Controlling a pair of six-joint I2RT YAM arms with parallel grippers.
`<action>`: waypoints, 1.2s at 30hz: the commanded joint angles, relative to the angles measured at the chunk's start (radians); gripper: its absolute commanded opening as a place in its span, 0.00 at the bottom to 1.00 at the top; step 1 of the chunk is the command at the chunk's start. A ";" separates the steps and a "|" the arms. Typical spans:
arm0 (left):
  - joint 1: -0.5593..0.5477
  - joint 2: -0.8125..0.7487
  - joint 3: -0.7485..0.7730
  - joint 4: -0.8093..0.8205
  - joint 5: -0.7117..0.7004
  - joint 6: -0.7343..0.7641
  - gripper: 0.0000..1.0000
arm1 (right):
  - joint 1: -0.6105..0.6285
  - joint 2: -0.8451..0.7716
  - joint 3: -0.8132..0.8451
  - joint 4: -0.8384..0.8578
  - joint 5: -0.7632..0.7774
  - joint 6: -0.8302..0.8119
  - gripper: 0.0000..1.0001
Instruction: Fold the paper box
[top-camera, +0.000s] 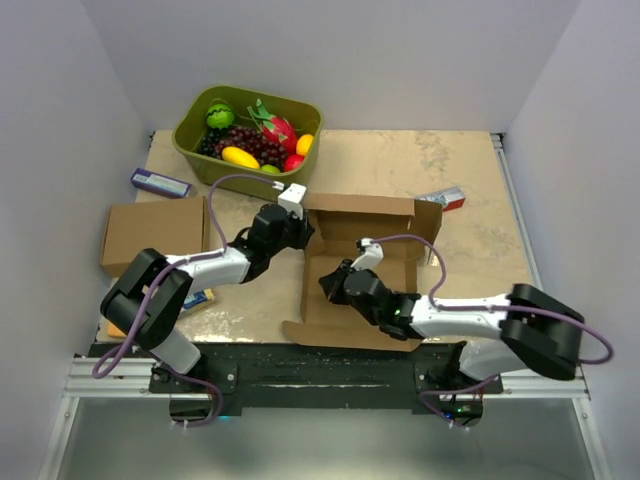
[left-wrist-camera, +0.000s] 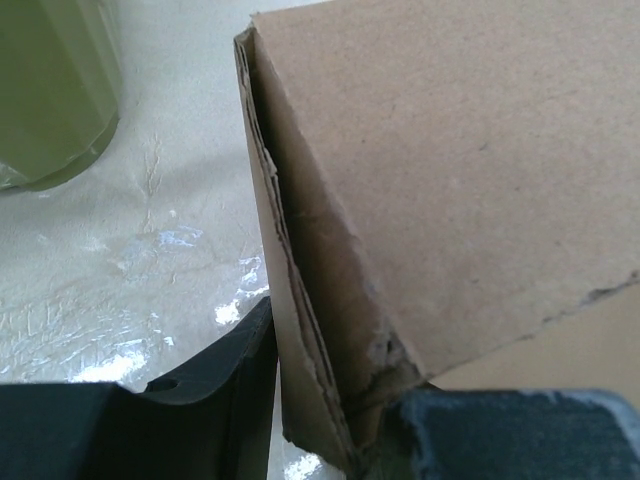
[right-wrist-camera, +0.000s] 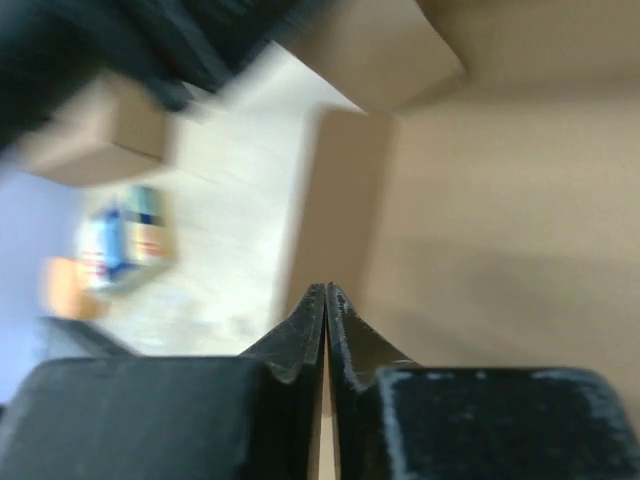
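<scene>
The paper box (top-camera: 355, 213) lies half folded at the table's middle, its back wall raised and flaps spread. My left gripper (top-camera: 297, 232) is at its back left corner. In the left wrist view the gripper (left-wrist-camera: 330, 400) is shut on the box's layered side wall (left-wrist-camera: 450, 180), one finger on each face. My right gripper (top-camera: 333, 284) is low over the left part of the box floor. In the right wrist view it (right-wrist-camera: 326, 290) is shut and empty, tips pointing at the crease beside the left wall (right-wrist-camera: 500, 220).
A green tub (top-camera: 262, 96) of fruit stands at the back left, close to the left gripper, and shows in the left wrist view (left-wrist-camera: 50, 90). Another brown box (top-camera: 150, 232) sits at the left. A small blue box (top-camera: 160, 183), a red-and-white carton (top-camera: 445, 198) and a colourful packet (right-wrist-camera: 125, 240) lie around.
</scene>
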 joint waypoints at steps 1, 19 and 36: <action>0.005 -0.001 0.027 -0.041 0.019 -0.056 0.15 | -0.021 0.111 0.042 0.158 0.069 0.016 0.01; 0.005 -0.067 -0.059 0.009 0.134 -0.117 0.15 | -0.170 0.461 0.177 0.412 0.178 -0.121 0.00; -0.025 -0.038 -0.102 0.118 0.249 -0.130 0.14 | -0.206 0.645 0.226 0.723 -0.035 -0.282 0.04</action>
